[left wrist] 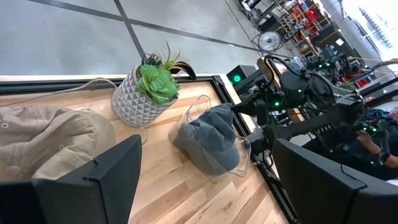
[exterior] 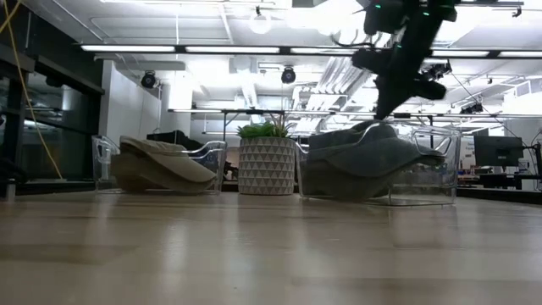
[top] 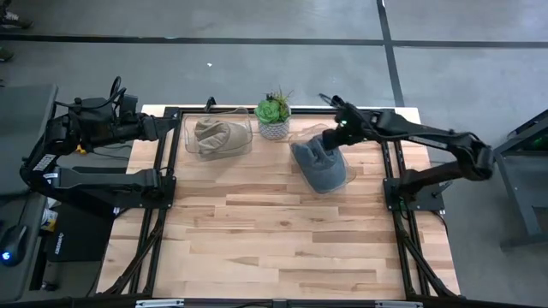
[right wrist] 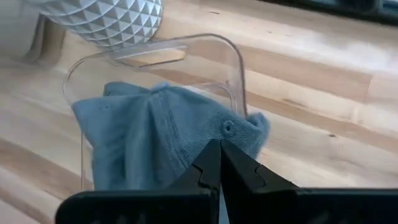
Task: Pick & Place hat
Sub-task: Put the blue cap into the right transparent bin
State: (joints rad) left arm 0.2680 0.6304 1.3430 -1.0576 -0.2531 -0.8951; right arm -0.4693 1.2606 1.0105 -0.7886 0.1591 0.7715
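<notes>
Right claw [right wrist: 219,163] clenched empty above grey hat [right wrist: 149,137] in clear bin [right wrist: 236,62]; no readable writing.

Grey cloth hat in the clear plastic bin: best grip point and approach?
Likely pinch the raised crown fold of the grey cloth hat from straight above. The clear plastic bin walls block its sides. The right gripper already hangs over it, fingers shut.

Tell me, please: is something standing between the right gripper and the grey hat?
Nothing visible does. The right gripper hangs directly over the grey hat, which lies in a clear bin; its fingers are shut, close above the fabric. The potted plant stands off to the side, not between them.
</notes>
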